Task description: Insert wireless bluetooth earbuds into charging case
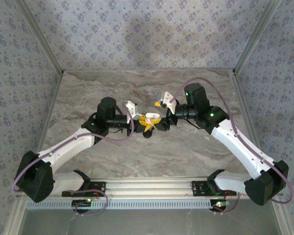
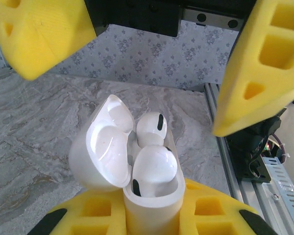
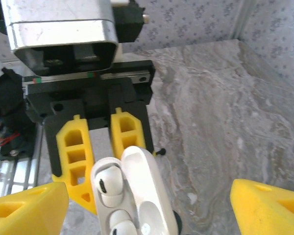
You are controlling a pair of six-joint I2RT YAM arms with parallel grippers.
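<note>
The white charging case (image 2: 152, 208) stands upright between the yellow fingers (image 2: 90, 215) of my left gripper (image 2: 152, 220), which is shut on its body. Its lid (image 2: 100, 154) hangs open to the left. Two white earbuds sit in the case's wells, the nearer one (image 2: 155, 166) in front of the farther one (image 2: 152, 128). My right gripper (image 3: 149, 213) is open, with its yellow fingers (image 3: 27, 210) spread wide on either side of the case (image 3: 144, 186) and not touching it. In the top view the left gripper (image 1: 146, 121) and the right gripper (image 1: 156, 117) meet above the table's middle.
The marble tabletop (image 3: 225, 122) just beyond the case is bare. The aluminium rail (image 1: 147, 186) runs along the near edge. Patterned walls (image 1: 147, 34) close in the back and sides.
</note>
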